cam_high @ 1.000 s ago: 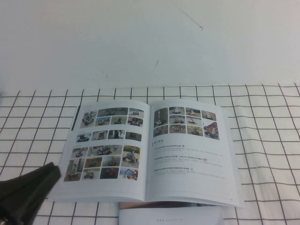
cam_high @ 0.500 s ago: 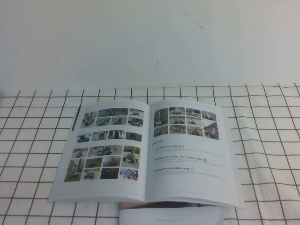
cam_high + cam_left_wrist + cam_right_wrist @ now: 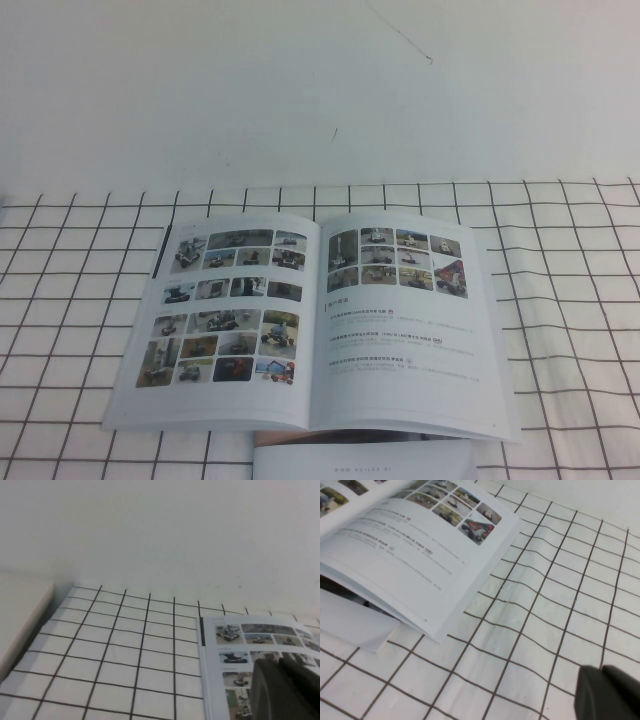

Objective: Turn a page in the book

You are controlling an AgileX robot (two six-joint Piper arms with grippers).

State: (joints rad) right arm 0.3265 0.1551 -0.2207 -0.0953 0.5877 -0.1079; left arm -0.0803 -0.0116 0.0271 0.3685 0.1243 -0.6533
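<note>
The book lies open and flat on the checked cloth. Its left leaf, the page, shows rows of small vehicle photos. The right leaf carries a photo grid and grey text lines. Neither gripper shows in the high view. In the left wrist view my left gripper hangs shut and empty short of the book's left leaf. In the right wrist view my right gripper is shut and empty over bare cloth, to the right of the book.
A white-covered booklet lies under the book's near edge and also shows in the right wrist view. The checked cloth covers the table. A pale block sits off the cloth's left edge. A white wall stands behind.
My left gripper, seen at the lower left of the high view one second ago, has drawn back out of that view. The book has not moved.
</note>
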